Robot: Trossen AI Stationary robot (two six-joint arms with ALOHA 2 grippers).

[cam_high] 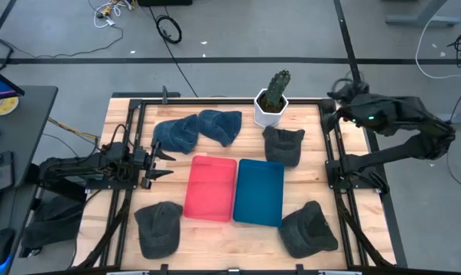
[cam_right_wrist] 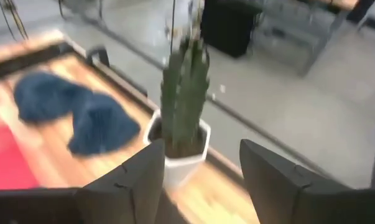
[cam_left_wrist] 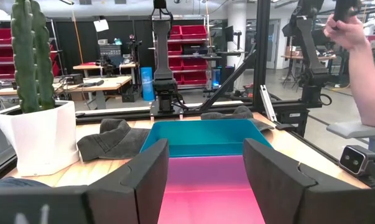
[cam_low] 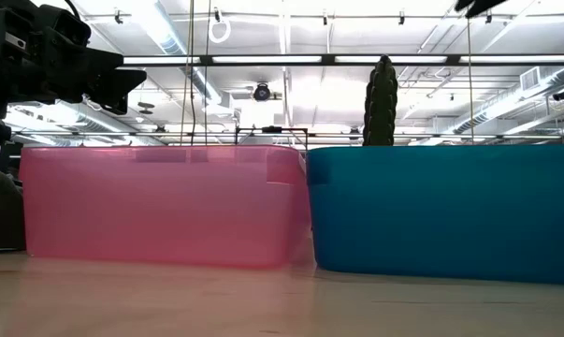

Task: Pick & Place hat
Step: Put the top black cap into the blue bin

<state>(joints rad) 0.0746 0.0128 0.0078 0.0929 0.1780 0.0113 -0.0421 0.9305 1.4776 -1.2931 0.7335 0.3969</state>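
Several hats lie flat on the wooden table: two blue ones (cam_high: 176,134) (cam_high: 221,124) at the far side, a dark grey one (cam_high: 284,145) by the cactus, and two dark grey ones (cam_high: 157,228) (cam_high: 308,229) near the front. My left gripper (cam_high: 160,164) is open and level at the left of the red bin (cam_high: 211,187), touching nothing. In its wrist view the left gripper (cam_left_wrist: 206,180) faces across the red bin. My right gripper (cam_high: 333,107) hovers open over the far right corner. In its own wrist view the right gripper (cam_right_wrist: 199,180) faces the cactus (cam_right_wrist: 184,106) and the blue hats (cam_right_wrist: 103,130).
A red bin and a blue bin (cam_high: 259,191) stand side by side mid-table. A cactus in a white pot (cam_high: 272,103) stands at the far edge. Black frame rails (cam_high: 333,164) run along both table sides. A person's arm (cam_left_wrist: 361,62) shows beyond the table.
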